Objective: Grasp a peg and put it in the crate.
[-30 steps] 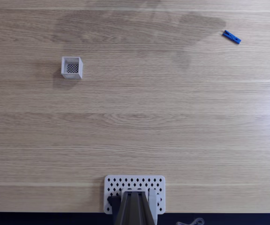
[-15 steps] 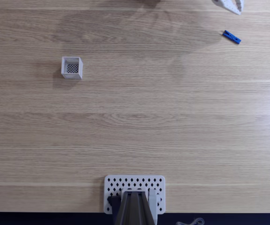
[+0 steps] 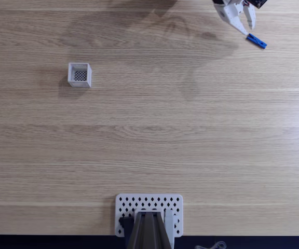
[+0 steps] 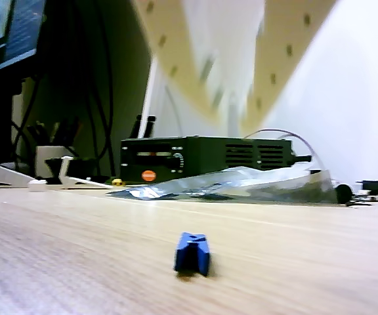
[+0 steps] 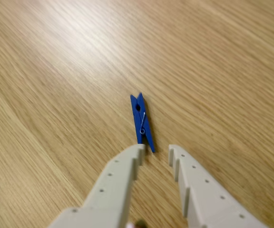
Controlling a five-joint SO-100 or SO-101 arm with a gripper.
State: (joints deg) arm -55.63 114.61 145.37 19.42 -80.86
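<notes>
A: Peg (image 5: 142,122) — slim bright-blue plastic bar with a small wire spring at its middle, lying flat on the desk (image 3: 191,135).

B: Tool (image 5: 156,153) state?

A: Spread and empty. Two pale, flat fingers (image 5: 122,171) with notched inner edges and small dimples along their faces. In the wrist view the tips sit just short of the peg's near end, not touching it as far as I can tell. In the fixed view the tool (image 3: 241,25) is just up-left of the peg (image 3: 256,41).

B: Crate (image 3: 80,74)?

A: Small white square box, open top, dark perforated bottom — well apart from the peg, far to its left in the fixed view.

B: Surface?

A: Light wood-grain laminate, matte, soft shadows left of the peg. A white perforated plate (image 3: 175,205) sits far below it at the desk's near edge.

B: Room?

A: In the other view, behind the peg (image 4: 192,253): crumpled silvery foil (image 4: 241,184), a dark box-shaped instrument (image 4: 195,157), dangling cables (image 4: 104,79) and a white wall (image 4: 353,98).
</notes>
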